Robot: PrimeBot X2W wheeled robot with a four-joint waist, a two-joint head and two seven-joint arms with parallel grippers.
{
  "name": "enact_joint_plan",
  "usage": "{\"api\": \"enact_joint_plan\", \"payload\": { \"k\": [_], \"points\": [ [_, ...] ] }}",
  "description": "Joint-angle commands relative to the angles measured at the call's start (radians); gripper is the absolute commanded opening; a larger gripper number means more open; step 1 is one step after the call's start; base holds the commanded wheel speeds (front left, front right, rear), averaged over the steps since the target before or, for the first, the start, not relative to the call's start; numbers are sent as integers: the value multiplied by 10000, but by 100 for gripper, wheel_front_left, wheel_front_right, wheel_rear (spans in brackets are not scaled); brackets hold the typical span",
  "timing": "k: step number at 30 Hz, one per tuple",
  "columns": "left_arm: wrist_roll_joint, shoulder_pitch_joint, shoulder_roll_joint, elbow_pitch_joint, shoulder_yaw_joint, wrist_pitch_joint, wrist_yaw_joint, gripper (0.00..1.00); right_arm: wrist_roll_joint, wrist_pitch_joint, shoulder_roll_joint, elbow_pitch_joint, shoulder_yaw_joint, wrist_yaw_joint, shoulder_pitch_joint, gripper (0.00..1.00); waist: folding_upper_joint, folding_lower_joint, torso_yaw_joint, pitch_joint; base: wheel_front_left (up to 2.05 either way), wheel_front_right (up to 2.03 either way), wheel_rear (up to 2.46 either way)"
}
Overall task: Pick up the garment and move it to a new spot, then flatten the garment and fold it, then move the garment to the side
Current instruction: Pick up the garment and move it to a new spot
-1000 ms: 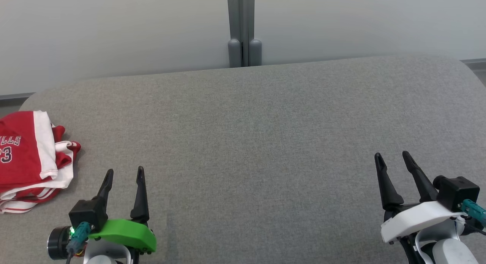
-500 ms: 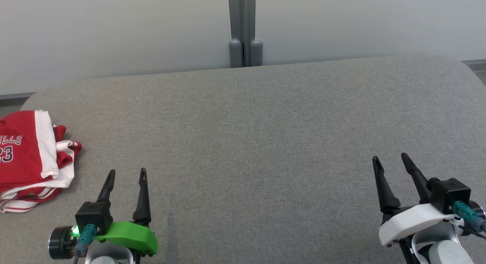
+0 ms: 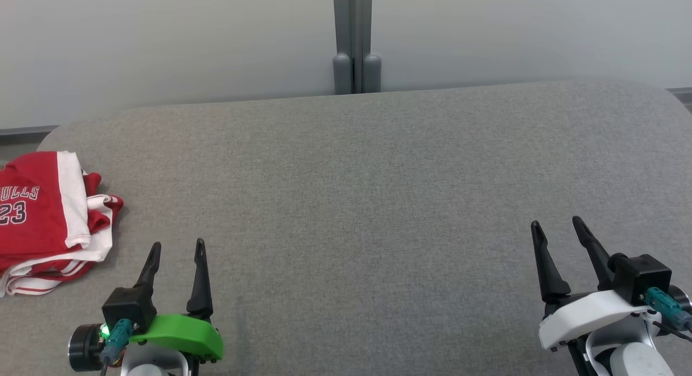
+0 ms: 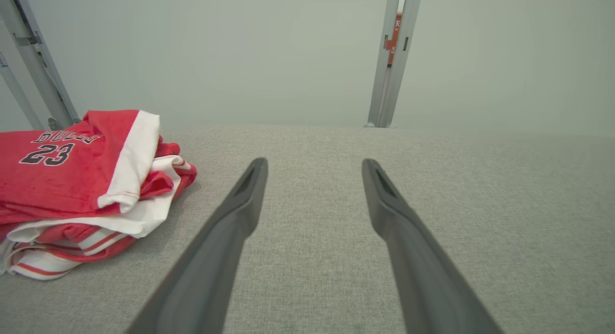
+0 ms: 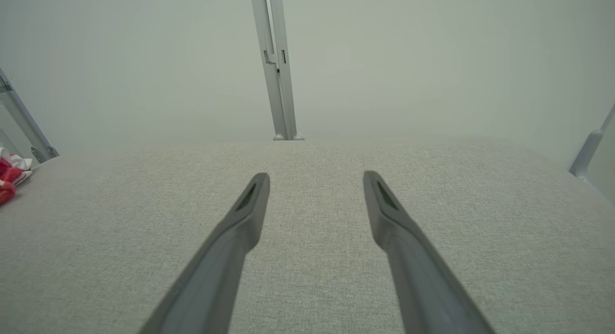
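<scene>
Currently the garment (image 3: 46, 219) lies folded at the table's (image 3: 346, 165) left edge, just left of the left gripper (image 3: 178, 244) and well apart from the right gripper (image 3: 556, 222); both jaws open, empty.

A grey fabric-covered desk (image 3: 357, 192) fills most of the frame, with a pale wall (image 3: 162, 40) and a grey upright post (image 3: 356, 40) behind its far edge. At the far left of the desk lies the garment (image 3: 48, 219), red with white bands, folded into a loose stack, with the number 23 on top. The left gripper (image 3: 178, 243), on a green housing, sits low at the left near the garment but apart from it, jaws spread. The right gripper (image 3: 556, 222), on a white housing, sits low at the right, jaws likewise spread, gripping nothing.
</scene>
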Motion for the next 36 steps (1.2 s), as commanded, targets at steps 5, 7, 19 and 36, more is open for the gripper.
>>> {"api": "enact_joint_plan", "payload": {
  "k": [5, 7, 19, 36],
  "points": [
    [-196, -291, -18, 110, 82, -21, 1, 100, 93, -23, 4, -264, 198, 4, -44, 100, 0, 0, 550, 95, 0, 0, 0],
    [-243, -347, -29, 111, 121, -21, 41, 100, 55, -41, -42, -393, 302, 4, -112, 100, 0, 0, 811, 123, 0, 0, 0],
    [-391, -434, 32, 35, 523, -21, 140, 100, 166, 179, -8, -1088, 855, 4, -299, 100, 0, 0, 2709, 350, 0, 0, 0],
    [-385, -583, -174, -337, 1042, -21, 125, 100, 122, 456, -193, -1447, 970, 4, -600, 100, 0, 0, 3748, 978, 0, 0, 0]
  ]
}}
